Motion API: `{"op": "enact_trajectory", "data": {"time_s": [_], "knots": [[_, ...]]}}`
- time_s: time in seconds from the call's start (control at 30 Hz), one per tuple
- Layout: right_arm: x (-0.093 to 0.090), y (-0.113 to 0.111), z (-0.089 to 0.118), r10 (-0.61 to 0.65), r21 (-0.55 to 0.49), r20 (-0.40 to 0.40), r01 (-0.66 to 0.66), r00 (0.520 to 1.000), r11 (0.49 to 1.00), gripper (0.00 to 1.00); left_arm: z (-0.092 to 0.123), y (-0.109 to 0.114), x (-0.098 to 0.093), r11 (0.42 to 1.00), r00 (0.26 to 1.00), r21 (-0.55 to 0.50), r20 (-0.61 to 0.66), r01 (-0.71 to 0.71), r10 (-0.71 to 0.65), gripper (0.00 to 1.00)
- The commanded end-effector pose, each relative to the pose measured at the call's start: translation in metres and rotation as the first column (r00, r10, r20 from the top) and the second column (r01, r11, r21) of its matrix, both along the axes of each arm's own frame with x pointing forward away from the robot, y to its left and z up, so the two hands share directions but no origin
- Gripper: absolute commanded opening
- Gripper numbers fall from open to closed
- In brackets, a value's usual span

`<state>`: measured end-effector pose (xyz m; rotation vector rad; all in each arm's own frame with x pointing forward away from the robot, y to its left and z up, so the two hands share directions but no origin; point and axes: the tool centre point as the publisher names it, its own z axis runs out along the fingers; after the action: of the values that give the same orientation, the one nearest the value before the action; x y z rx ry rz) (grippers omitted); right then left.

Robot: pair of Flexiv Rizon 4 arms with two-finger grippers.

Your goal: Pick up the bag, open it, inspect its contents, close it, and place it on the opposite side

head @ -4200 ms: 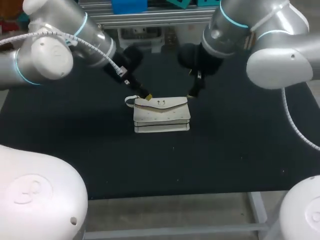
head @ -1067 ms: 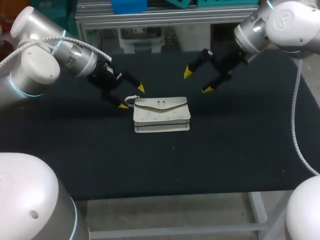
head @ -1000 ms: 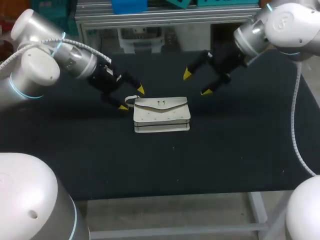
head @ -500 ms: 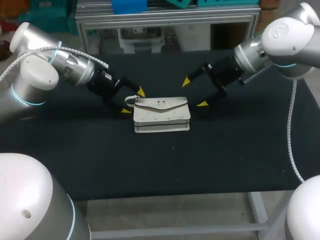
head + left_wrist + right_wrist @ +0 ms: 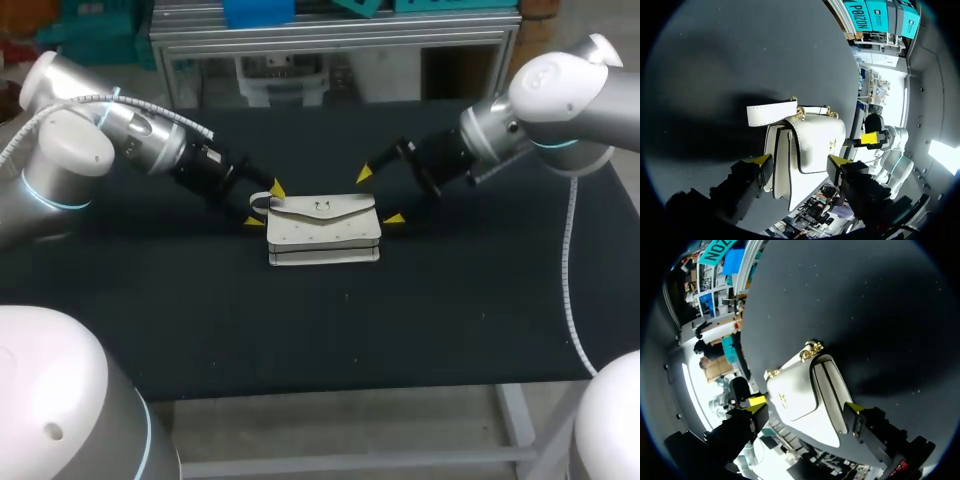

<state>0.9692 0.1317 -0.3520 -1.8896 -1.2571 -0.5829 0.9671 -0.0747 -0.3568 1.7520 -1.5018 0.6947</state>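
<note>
A white flap bag (image 5: 323, 230) with a gold ring clasp lies flat in the middle of the black table. Its short white strap (image 5: 771, 113) with gold links sticks out at the end toward my left arm. My left gripper (image 5: 265, 205) is low at that end, open, with its yellow tips on either side of the bag's end (image 5: 810, 150); whether they touch it I cannot tell. My right gripper (image 5: 380, 195) stands wide open at the opposite end, its fingers straddling the bag (image 5: 805, 390) without touching. A gold chain (image 5: 810, 351) shows on the bag's far side.
The black mat (image 5: 450, 300) covers the whole tabletop, and its front edge (image 5: 340, 388) runs across the near side. Both arms come in low from the back corners, leaving the near half of the mat free of them.
Both grippers have dropped and moved in toward the bag's two ends. The left gripper's fingers have drawn closer together around the strap end; the right gripper stays wide open.
</note>
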Motion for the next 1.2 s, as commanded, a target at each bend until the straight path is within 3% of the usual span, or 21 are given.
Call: {"op": "enact_trajectory", "data": {"time_s": [0.03, 0.27, 0.6, 0.73, 0.9, 1.03, 1.13, 1.2], "knots": [[0.005, 0.005, -0.007, -0.001, 0.024, 0.017, 0.001, 1.000, 1.000, 1.00, -0.004, -0.001, 0.005, 1.000, 1.000, -0.014, -0.009, 0.010, -0.010, 0.65], [0.011, 0.012, -0.007, -0.014, 0.056, 0.054, 0.011, 0.998, 0.998, 1.00, -0.005, -0.003, 0.006, 1.000, 1.000, -0.026, -0.013, 0.014, -0.014, 0.58], [0.015, 0.016, -0.010, -0.024, 0.071, 0.061, 0.020, 0.998, 0.997, 0.63, -0.008, -0.002, 0.009, 0.999, 0.997, -0.051, -0.071, 0.009, -0.013, 0.62], [0.013, 0.017, -0.011, -0.026, 0.068, 0.060, 0.022, 0.998, 0.997, 0.51, -0.009, 0.001, 0.009, 0.998, 0.995, -0.068, -0.099, 0.004, -0.011, 0.56], [0.011, 0.016, -0.013, -0.028, 0.061, 0.061, 0.025, 0.998, 0.998, 0.47, -0.007, 0.005, 0.006, 0.996, 0.994, -0.093, -0.106, 0.008, -0.018, 0.46], [0.010, 0.018, -0.019, -0.017, 0.060, 0.058, 0.014, 0.998, 0.998, 0.39, -0.009, -0.001, 0.006, 0.996, 0.992, -0.091, -0.122, 0.021, -0.032, 0.39], [0.008, 0.020, -0.022, 0.003, 0.063, 0.070, -0.008, 0.998, 0.998, 0.28, -0.013, -0.007, 0.007, 0.996, 0.990, -0.083, -0.128, 0.040, -0.051, 0.37], [0.007, 0.021, -0.022, 0.018, 0.071, 0.090, -0.024, 0.996, 0.997, 0.03, -0.016, -0.012, 0.007, 0.996, 0.990, -0.076, -0.126, 0.050, -0.060, 0.34]]}}
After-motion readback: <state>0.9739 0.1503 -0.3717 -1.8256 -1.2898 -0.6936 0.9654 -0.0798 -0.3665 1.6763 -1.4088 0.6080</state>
